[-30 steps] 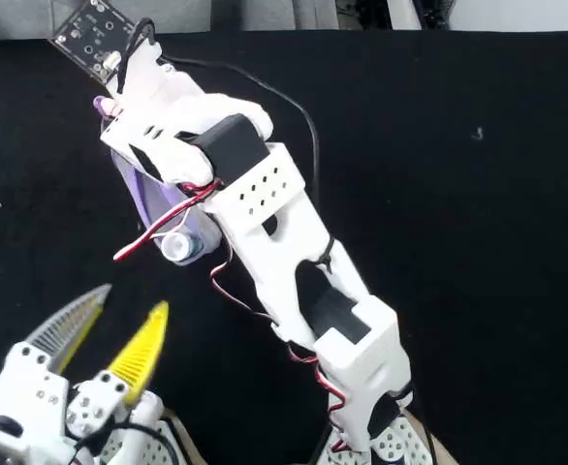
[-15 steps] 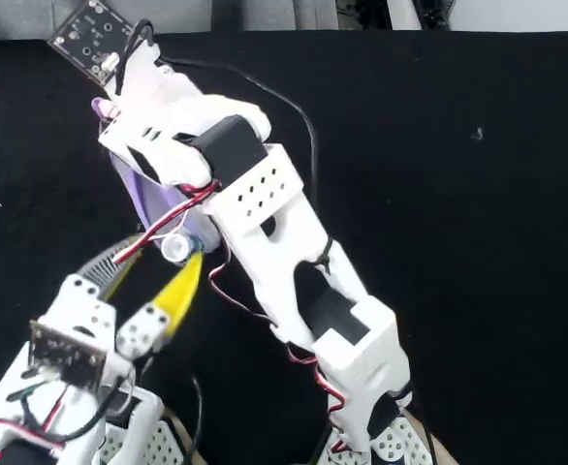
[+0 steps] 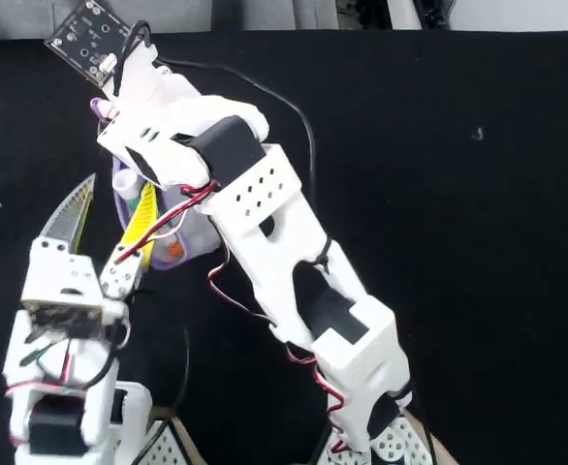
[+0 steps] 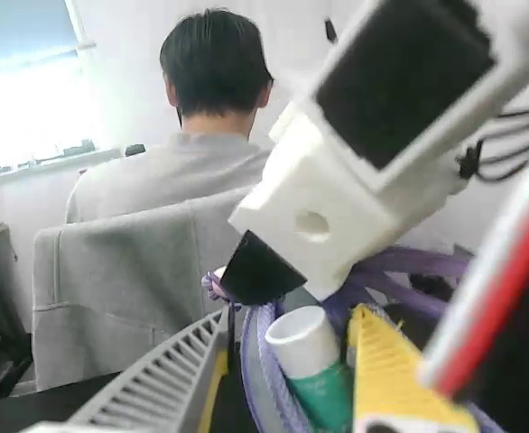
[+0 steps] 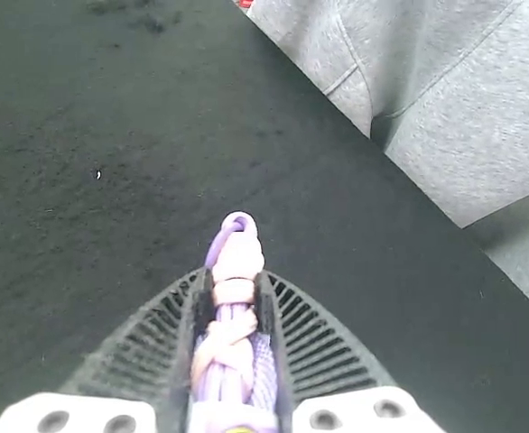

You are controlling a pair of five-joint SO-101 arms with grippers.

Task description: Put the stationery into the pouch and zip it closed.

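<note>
At the far end of the pouch (image 3: 195, 231), right gripper (image 5: 233, 275) pinches the purple cord (image 5: 237, 236); left gripper (image 3: 119, 186) stands open astride its near rim, beside the glue stick (image 4: 305, 347). Soft, light fabric likely sags: hold rim or cord.

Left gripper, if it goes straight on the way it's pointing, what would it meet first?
Probably the white-capped tube in the purple pouch, just ahead of the left gripper; depth is unclear.
</note>
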